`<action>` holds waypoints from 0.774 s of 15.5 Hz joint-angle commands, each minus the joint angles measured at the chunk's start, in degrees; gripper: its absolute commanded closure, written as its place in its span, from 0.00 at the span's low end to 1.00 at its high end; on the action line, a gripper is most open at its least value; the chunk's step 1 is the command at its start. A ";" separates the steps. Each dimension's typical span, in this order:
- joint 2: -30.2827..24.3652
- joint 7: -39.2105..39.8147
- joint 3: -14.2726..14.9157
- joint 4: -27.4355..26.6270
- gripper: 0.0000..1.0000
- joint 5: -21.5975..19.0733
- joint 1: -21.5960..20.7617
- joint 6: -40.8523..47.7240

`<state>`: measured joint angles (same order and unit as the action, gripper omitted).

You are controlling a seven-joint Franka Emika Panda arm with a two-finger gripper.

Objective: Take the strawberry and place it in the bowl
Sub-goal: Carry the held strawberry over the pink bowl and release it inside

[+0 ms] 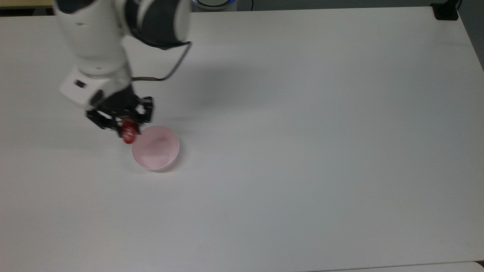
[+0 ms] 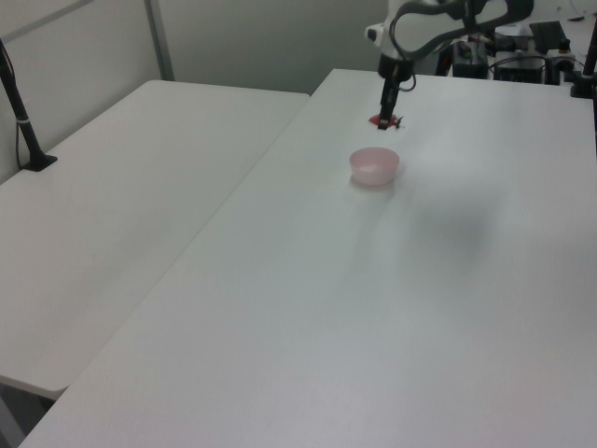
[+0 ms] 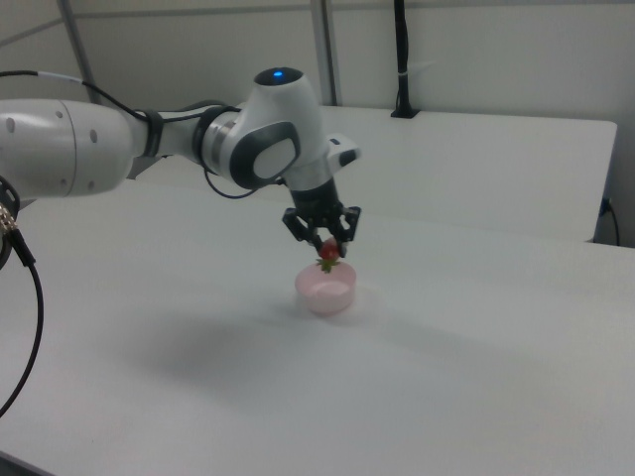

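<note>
While gripped, strawberry (image 1: 128,134) half hidden by end effector (image 1: 124,126).

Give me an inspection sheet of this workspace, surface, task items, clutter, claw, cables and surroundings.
Surface: white table, bare apart from the job's things.
Strawberry: held in the air, by the bowl's rim in the top view.
Bowl: pale pink, upright, nothing inside.
Clutter: nothing seen.
Claw: shut on the strawberry, above the bowl in the right view.
Cables: dark cable looping off the arm's wrist.
Surroundings: second white table alongside; black post on it.
</note>
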<state>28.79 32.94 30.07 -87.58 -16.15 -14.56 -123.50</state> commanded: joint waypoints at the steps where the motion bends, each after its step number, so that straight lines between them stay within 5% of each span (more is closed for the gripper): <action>1: 2.49 -5.86 -0.53 0.39 0.70 -0.64 -2.67 0.10; 4: 4.16 -6.40 -3.00 0.39 0.59 -0.29 -0.83 -0.17; 6: 3.64 -6.40 -2.91 0.48 0.00 -0.20 -0.74 -0.08; 9: -0.82 -8.40 -4.14 -0.22 0.00 1.56 -0.48 0.62; 12: -9.08 -19.11 -8.96 -1.46 0.00 5.58 2.85 6.13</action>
<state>29.80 22.61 26.58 -86.21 -15.36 -14.92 -123.21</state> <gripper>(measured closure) 0.084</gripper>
